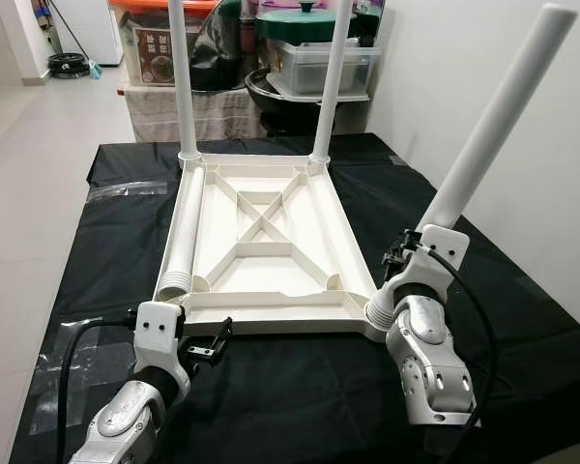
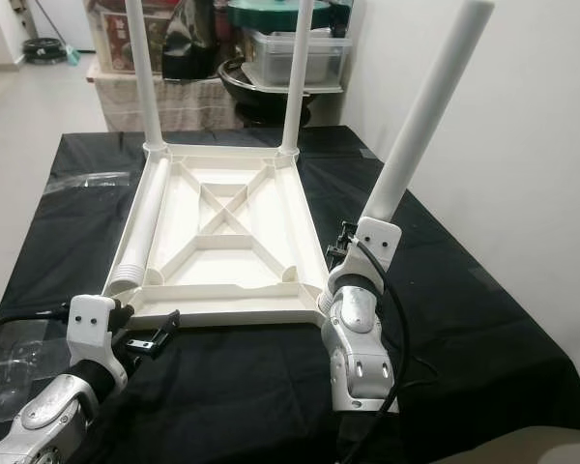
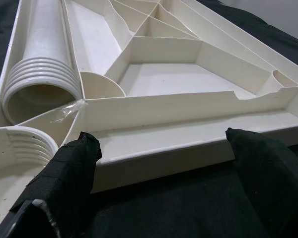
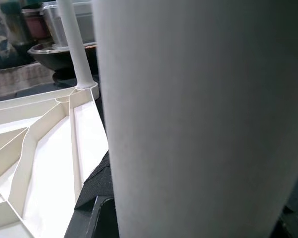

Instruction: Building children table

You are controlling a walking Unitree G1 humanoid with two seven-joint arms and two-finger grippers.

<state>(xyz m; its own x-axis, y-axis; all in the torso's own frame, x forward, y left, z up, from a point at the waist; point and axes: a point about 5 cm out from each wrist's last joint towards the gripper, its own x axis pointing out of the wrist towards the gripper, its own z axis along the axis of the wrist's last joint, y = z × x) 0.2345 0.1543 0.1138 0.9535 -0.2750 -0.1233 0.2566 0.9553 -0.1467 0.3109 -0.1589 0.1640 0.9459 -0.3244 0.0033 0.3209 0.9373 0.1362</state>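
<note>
Tabletop [image 1: 261,232] lies inverted on the surface [image 1: 309,406]; right hand [image 1: 398,259], clamped on third leg [image 1: 493,126], must seat it upright. Left hand [image 3: 159,163] waits, fingers apart.

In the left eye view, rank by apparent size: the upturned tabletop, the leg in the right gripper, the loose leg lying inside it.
1. Upturned tabletop
2. Leg in the right gripper; nearness may inflate it
3. Loose leg

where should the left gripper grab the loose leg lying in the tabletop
Grip the loose leg on its smooth shaft just past the ribbed threaded end, coming down from above with the left gripper. It lies flat against the upturned tabletop's left wall, so probably only the top and inner side are free.
</note>
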